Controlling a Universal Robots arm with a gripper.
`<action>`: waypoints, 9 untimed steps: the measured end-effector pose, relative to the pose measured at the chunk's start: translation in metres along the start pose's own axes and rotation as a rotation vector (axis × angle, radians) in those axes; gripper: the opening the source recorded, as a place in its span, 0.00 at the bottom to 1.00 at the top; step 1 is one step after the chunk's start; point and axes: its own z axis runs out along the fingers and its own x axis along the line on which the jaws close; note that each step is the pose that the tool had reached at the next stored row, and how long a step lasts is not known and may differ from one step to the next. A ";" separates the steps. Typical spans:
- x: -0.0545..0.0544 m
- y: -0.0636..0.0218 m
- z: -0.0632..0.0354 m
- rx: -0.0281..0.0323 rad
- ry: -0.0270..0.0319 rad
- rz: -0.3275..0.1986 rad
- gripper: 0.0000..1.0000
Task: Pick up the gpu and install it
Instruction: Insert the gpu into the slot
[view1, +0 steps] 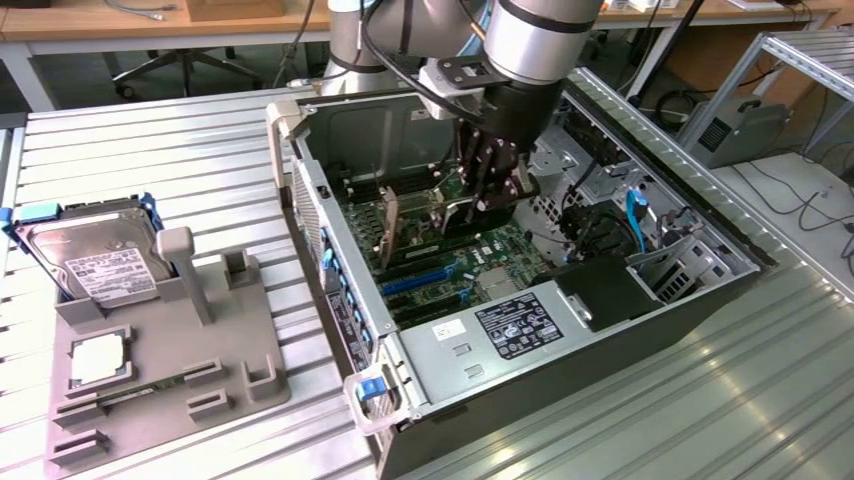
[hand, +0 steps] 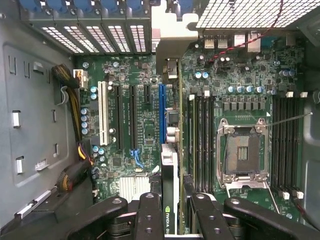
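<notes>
Inside the open computer case (view1: 358, 135), which lies on its side on the ribbed metal table (view1: 174, 150), the arm reaches down from twelve o'clock in the exterior view. The gripper (view1: 487, 192) hangs low over the motherboard (view1: 461, 268), near the middle of the case. In the wrist view its dark fingers (hand: 150, 210) close from both sides on the gpu (hand: 170, 212), pinching the thin black card by its upper edge. The card stands upright and is seen edge-on, a green maker's logo showing between the fingers. It runs along the board just beside the long blue slot (hand: 161, 112), with the memory slots on its other side. Its far end stops short of the rear wall of the case. Whether its lower edge is already seated in a slot cannot be told.

At nine o'clock from the case, on the exterior view's left, a gray fixture (view1: 200, 360) sits on the table. It carries a silver hard drive (view1: 100, 258) with a white label, propped at a tilt. At five o'clock from the gripper, a silver box with a dark label (view1: 521, 325) lies inside the case.
</notes>
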 end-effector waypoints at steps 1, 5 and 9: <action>0.000 0.0002 0.0008 0.0000 0.0000 0.000 0.27; 0.000 0.0016 0.0065 0.0006 0.0000 -0.002 0.27; 0.000 0.0022 0.0085 0.0007 0.0003 -0.004 0.27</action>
